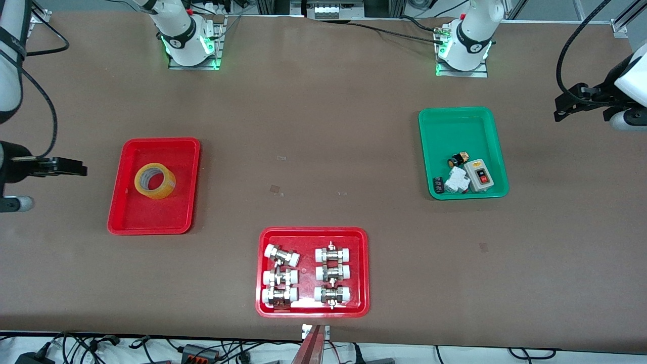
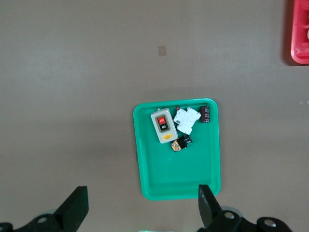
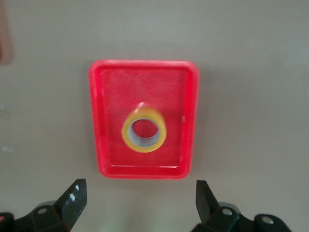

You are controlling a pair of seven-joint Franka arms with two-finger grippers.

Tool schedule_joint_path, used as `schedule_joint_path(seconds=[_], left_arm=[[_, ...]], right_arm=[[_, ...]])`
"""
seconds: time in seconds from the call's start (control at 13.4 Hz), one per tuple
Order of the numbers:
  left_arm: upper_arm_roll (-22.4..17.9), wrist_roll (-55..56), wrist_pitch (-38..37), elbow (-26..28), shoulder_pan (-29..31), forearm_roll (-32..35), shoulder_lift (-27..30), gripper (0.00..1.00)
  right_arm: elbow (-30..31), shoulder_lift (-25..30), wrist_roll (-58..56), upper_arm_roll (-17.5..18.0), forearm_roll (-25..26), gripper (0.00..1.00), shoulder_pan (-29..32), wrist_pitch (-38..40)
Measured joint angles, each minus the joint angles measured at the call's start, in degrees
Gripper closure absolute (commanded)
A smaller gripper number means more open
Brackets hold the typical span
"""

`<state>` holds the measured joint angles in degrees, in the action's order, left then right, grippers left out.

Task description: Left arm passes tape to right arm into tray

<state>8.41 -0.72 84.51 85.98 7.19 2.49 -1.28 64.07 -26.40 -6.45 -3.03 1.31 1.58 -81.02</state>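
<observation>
Fittings tray (image 1: pixel 363 268): red, nearest the front camera, 6 white-capped pipe fittings (image 1: pixel 281 255) inside.
Tape (image 1: pixel 154 180): 1 yellowish translucent roll, wide round hole, lying in the red tray (image 1: pixel 151 222), toward the right arm's end.
Right gripper (image 3: pixel 140 200): fingers apart, empty, well clear of the tape.
Green tray (image 1: pixel 455 119): 4 small electrical parts.
Left gripper (image 2: pixel 142 208): fingers apart, empty, waiting above the green tray.

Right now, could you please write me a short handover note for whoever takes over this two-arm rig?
Left gripper: open, empty, waiting above the green plastic tray.
Right gripper: open, empty, up above the red rectangular plastic tray at its end of the table.
Yellowish translucent packing tape roll: lying inside that red tray, touched by neither gripper.
Done: the tape is in the tray.
Left: nothing apparent; each arm is over a tray.
</observation>
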Motion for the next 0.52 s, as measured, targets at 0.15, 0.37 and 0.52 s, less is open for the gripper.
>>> schedule_joint_path(seconds=[0.15,0.37,0.52], left_arm=[[-1.34,-2.41,1.19,0.45,0.05,-0.46,-0.01,0.00],[-1.57,-2.31,1.45,0.77,-0.04,-0.76,0.00,0.00],[-1.80,-2.31,1.80,0.86,-0.04,-1.76,-0.10,0.00]], right_arm=[[-0.43,0.63,0.12,0.00,0.19,0.00,-0.03,-2.15],[1.24,1.89,0.21,0.02,-0.37,0.00,-0.08,-7.18],[7.08,5.42,0.24,0.02,-0.40,0.00,-0.08,-12.40]])
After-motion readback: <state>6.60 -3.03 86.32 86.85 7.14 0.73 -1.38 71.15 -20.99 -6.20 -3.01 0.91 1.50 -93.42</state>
